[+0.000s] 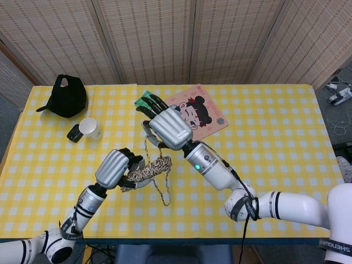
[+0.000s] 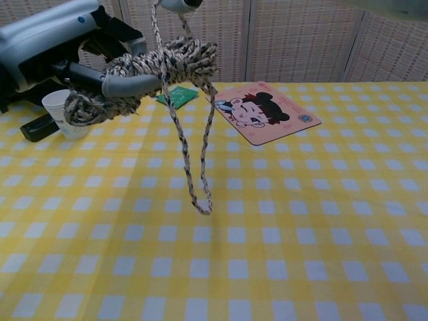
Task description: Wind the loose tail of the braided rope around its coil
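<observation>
The braided rope coil [image 1: 149, 168] [image 2: 158, 65] is held in the air by my left hand [image 1: 116, 168] [image 2: 59, 40], whose fingers [image 2: 128, 84] wrap around it. My right hand [image 1: 168, 127] is just behind and above the coil. It pinches the loose tail [image 1: 147, 144] near the thumb, with the other fingers spread. In the chest view only a fingertip of the right hand [image 2: 175, 4] shows at the top edge, with the tail [image 2: 156, 27] running up to it. A slack loop of the tail [image 1: 163, 193] [image 2: 202, 200] hangs below the coil, above the yellow checked table [image 1: 286, 143].
A pink cartoon pad [image 1: 204, 114] [image 2: 264, 112] and a green packet [image 1: 143, 99] [image 2: 179, 97] lie at the back centre. At the back left are a paper cup [image 1: 89, 128] [image 2: 61, 107], a small black device [image 1: 73, 133] [image 2: 37, 127] and a black cloth item [image 1: 67, 96].
</observation>
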Controlling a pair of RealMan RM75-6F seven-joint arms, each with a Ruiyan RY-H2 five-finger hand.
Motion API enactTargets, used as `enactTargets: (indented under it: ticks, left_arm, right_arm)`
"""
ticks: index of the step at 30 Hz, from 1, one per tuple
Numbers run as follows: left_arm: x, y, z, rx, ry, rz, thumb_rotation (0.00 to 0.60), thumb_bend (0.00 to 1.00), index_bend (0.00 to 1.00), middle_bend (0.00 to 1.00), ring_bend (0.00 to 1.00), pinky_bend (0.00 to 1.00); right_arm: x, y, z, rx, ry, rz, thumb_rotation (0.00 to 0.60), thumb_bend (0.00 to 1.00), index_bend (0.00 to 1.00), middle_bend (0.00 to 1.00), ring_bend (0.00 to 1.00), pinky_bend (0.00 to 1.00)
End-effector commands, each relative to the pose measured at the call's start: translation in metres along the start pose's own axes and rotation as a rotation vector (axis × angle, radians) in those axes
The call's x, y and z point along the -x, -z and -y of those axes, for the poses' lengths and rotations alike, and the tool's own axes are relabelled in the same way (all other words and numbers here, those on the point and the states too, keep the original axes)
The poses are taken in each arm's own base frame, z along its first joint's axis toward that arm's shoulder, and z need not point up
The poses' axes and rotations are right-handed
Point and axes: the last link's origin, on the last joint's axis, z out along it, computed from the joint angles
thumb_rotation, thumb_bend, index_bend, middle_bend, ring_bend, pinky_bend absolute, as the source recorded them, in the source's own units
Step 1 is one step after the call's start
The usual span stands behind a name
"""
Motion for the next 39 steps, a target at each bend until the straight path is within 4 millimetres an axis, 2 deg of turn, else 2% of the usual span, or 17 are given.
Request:
enactTargets:
  ticks: [1,12,23,31,39]
  left_arm:
    - [-0.003,0.001,-0.004,0.016,0.055,-0.016,0.380,0.23,0.76,0.83,0.69,0.54]
    - [-0.021,0.001,-0.008,0.047,0.205,-0.107,0.377,0.23,0.76,0.82,0.69,0.54]
    - [-0.046,-0.005,0.002,0.012,0.294,-0.219,0.383,0.23,0.76,0.82,0.69,0.54]
    - [-0.068,-0.014,0.015,-0.059,0.349,-0.301,0.380,0.23,0.76,0.82,0.69,0.54]
    - [-0.083,-0.021,0.031,-0.132,0.361,-0.382,0.370,0.23,0.76,0.82,0.69,0.54]
  right_arm:
    - [0.006,-0.001,-0.007,0.022,-0.011,0.013,0.600,0.40,0.62,0.19,0.00,0.00]
    - [0.029,0.006,-0.034,0.081,-0.051,0.046,0.600,0.40,0.62,0.19,0.00,0.00]
    - [0.068,0.032,-0.057,0.113,-0.059,0.138,0.600,0.40,0.62,0.19,0.00,0.00]
    - [0.093,0.052,-0.059,0.098,-0.036,0.198,0.600,0.40,0.63,0.19,0.00,0.00]
    - [0.109,0.068,-0.056,0.080,-0.021,0.239,0.600,0.40,0.63,0.19,0.00,0.00]
